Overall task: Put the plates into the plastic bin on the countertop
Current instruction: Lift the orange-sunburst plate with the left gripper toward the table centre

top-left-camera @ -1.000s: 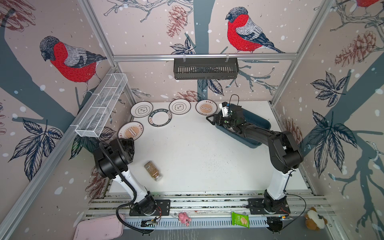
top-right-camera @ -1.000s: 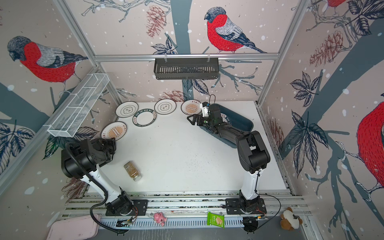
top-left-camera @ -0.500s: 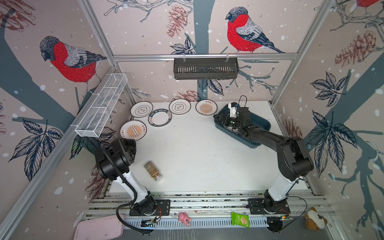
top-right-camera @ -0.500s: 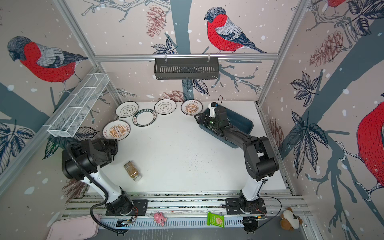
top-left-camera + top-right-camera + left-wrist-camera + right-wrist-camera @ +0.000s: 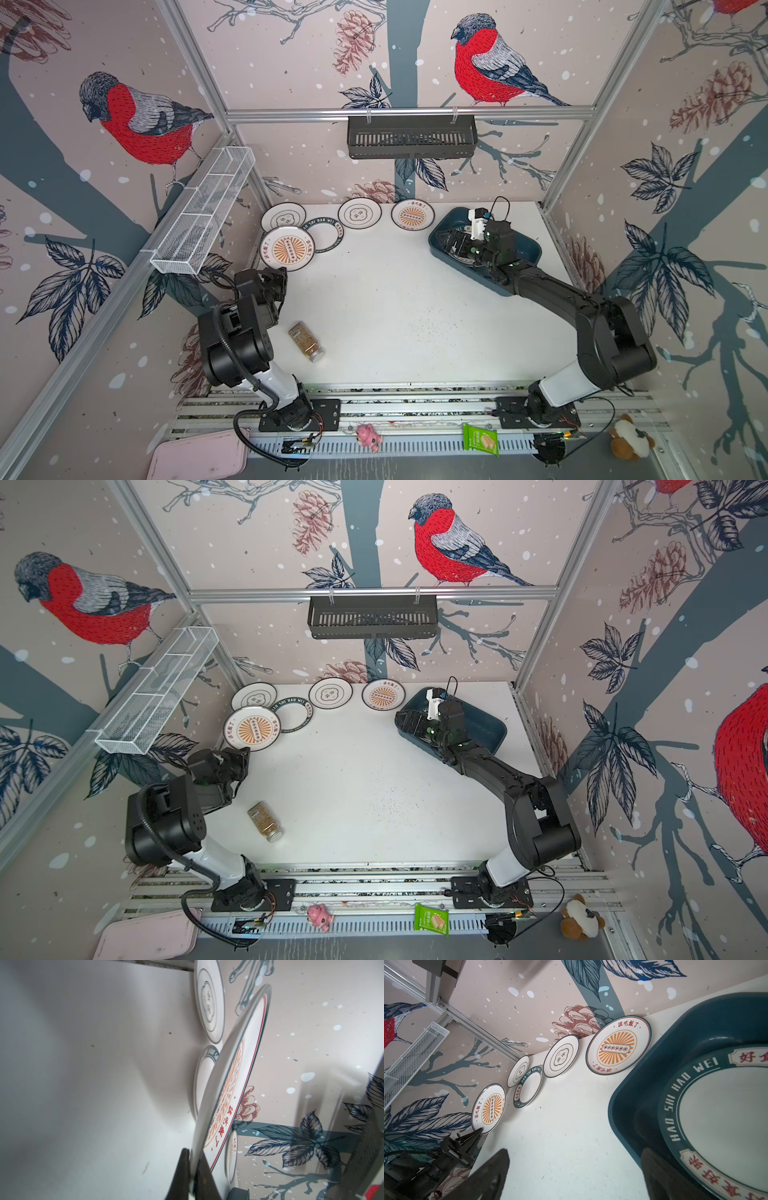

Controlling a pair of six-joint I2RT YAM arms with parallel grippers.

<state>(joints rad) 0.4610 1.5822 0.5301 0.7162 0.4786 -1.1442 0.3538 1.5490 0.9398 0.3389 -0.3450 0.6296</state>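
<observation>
Left claw [image 5: 192,1154] is clamped on the near rim of the sunburst plate [image 5: 232,1084], one finger on each face of the lip. The plate is tilted, its far side raised off the countertop [image 5: 395,299]. Whether the near edge is clear of the surface cannot be told. In both top views this plate sits at the countertop's left edge, close to the wall. It is well apart from the bin [image 5: 525,245] at the far right.

Hazard one: the bite covers only a narrow strip of rim, with the whole plate hanging beyond it. A quick swing would likely make the plate pivot or slip out. Hazard two: the plate's edge overlaps the green-rim plate [image 5: 324,235] just beside it, so a low or sideways pull could clip or drag that neighbour. Hazard three: the right claw [image 5: 575,1167], jaws wide and holding nothing, hovers over the bin's left end above the binned plate [image 5: 716,1115], which lies flat inside. If it does not clear out, the arms could meet over the bin. Hazard four: a release from height onto the binned plate risks chipping both. The jar [image 5: 305,341] lies near the left arm's base, and a low carry could knock it.
</observation>
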